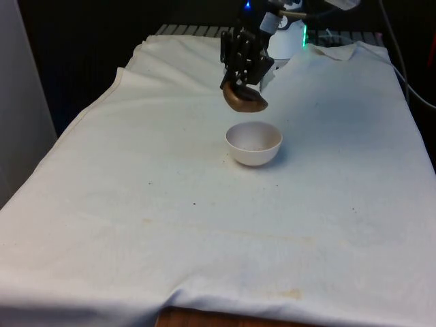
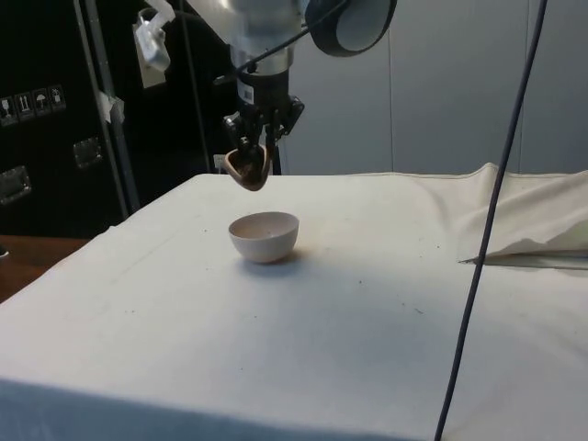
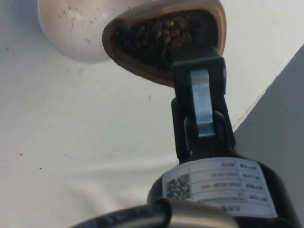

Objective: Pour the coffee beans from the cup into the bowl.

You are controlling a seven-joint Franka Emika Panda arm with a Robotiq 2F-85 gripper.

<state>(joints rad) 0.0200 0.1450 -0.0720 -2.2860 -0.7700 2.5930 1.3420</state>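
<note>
While I am hovering above the table, this is how things are standing:

Gripper: my black two-finger gripper (image 1: 244, 83) is hanging in the air, fingers clamping the rim of the small brown glossy cup (image 1: 245, 99).
Cup: it is tilting in my grasp, mouth turning sideways, just below my fingertips (image 3: 202, 97).
Beans: dark roasted coffee beans (image 3: 159, 37) are sitting heaped inside the cup, reaching towards its lower lip.
Bowl: the round pale pinkish-white bowl (image 1: 253, 143) is resting upright on the cloth, just below my gripper and the cup, not touching either; dark specks are showing on its inside wall.
Cloth: the white cloth (image 1: 204, 225) is lying under the bowl, lightly stained and creased, spreading well beyond my reach.
</note>
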